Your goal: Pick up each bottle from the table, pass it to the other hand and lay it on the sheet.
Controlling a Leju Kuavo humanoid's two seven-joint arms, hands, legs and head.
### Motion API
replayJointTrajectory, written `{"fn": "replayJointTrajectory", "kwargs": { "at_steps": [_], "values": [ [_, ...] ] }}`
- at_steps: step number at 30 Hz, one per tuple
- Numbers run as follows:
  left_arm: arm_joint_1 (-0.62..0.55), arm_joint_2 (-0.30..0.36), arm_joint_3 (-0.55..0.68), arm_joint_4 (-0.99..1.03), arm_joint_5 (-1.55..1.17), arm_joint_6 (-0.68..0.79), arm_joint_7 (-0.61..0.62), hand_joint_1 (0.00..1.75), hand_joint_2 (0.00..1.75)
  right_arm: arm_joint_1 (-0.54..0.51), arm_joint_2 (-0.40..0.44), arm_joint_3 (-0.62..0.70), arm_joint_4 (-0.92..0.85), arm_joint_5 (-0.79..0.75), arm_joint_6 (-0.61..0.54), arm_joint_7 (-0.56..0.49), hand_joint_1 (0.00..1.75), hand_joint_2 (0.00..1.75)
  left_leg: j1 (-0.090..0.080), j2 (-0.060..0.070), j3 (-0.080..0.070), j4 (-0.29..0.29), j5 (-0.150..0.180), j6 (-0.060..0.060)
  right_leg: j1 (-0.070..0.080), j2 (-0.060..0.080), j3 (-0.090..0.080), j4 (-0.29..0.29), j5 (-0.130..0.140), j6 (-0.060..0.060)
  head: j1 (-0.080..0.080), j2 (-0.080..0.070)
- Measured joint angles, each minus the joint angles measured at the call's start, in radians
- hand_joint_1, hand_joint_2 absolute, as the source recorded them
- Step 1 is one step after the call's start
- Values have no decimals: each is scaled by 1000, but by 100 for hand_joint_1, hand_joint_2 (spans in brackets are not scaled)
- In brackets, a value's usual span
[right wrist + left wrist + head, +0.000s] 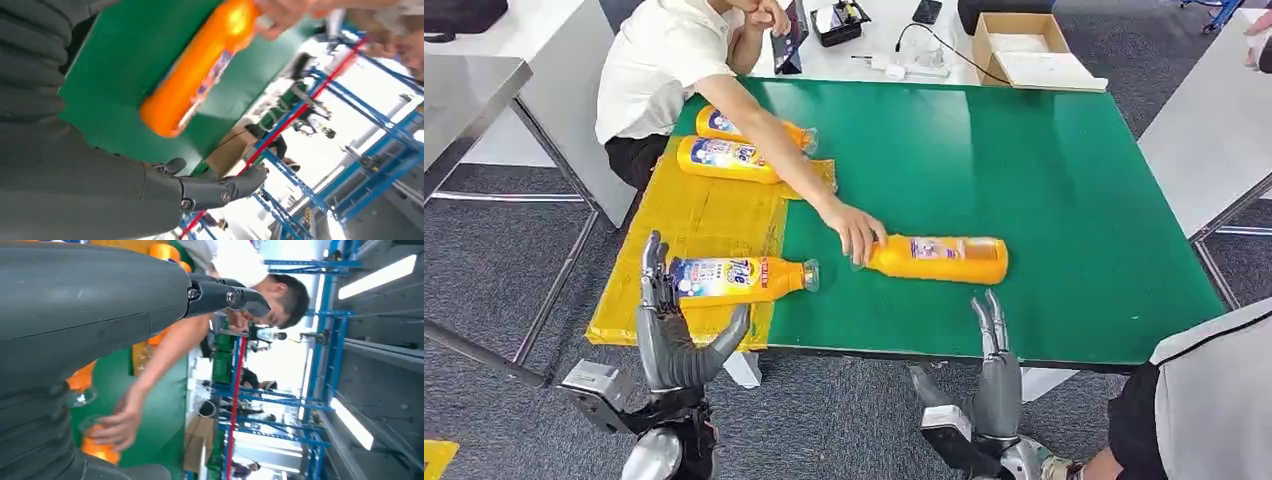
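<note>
An orange bottle (944, 259) lies on its side in the middle of the green table (1044, 160); a person's hand (856, 232) rests on its cap end. The right wrist view also catches this bottle (195, 80). My right hand (992, 365) is open, fingers up, just in front of the table edge below that bottle. On the yellow sheet (714, 215) at the left lies another bottle (739, 278), cap to the right. My left hand (674, 330) is open beside its base, holding nothing. Two more bottles (724, 158) (724, 124) lie at the sheet's far end.
The person sits at the far left corner, arm stretched across the sheet. A second person (1214, 400) stands at my near right. A cardboard box (1024, 50) and small items sit on the white desk behind. White tables flank both sides.
</note>
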Motion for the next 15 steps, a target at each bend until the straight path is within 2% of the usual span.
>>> {"fn": "replayJointTrajectory", "kwargs": {
  "at_steps": [6,15],
  "values": [
    [19,11,-14,-57,-24,-8,-20,0,175,-61,-39,-68,92,54,65,17,0,175,0,0,0,0,0,0,0,0,0,0,0,0,0,0],
    [18,19,-19,-71,-24,-15,-19,0,175,-112,-54,-99,173,68,71,15,0,175,0,0,0,0,0,0,0,0,0,0,0,0,0,0]
  ]
}}
